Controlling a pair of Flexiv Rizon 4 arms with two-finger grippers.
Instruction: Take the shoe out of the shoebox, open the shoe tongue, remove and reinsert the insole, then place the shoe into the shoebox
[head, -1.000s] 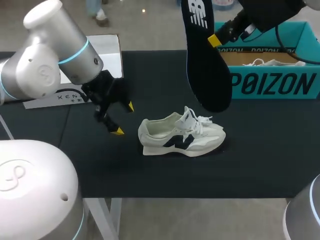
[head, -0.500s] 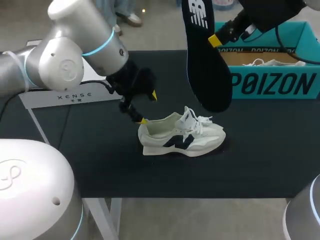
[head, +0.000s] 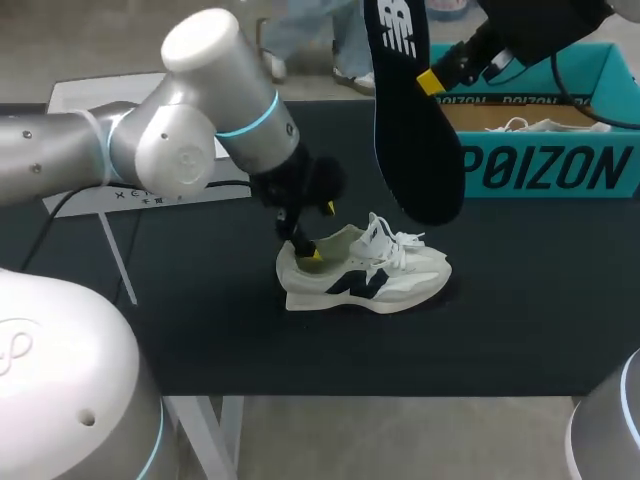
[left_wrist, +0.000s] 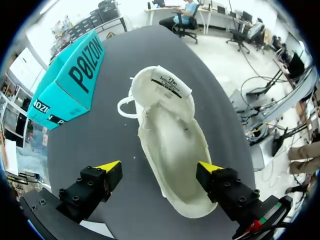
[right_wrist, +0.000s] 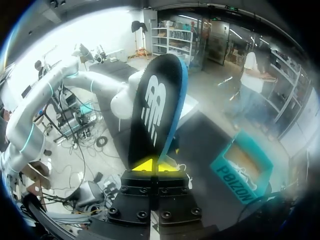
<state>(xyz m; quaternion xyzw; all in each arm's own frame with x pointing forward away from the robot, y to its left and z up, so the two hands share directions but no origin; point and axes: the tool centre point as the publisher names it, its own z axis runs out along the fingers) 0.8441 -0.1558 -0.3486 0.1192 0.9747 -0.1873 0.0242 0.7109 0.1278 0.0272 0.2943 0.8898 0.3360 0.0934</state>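
Now the white shoe (head: 362, 272) with a dark side mark sits on its sole mid-table (head: 520, 300), tongue raised and laces loose. Behind it stands the teal shoebox (head: 560, 165). The left gripper (head: 323, 232) hangs over the heel, fingers spread wide. The right gripper (head: 430, 80) clamps the black insole (head: 410, 130) upright, high above the shoe.

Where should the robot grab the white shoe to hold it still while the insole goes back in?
Probably the heel, pinched across its two sides from above. The shoe stands on its sole, open side up, and the heel is the narrow end nearest the left hand, open over it. That leaves the top free for the insole in the right hand.
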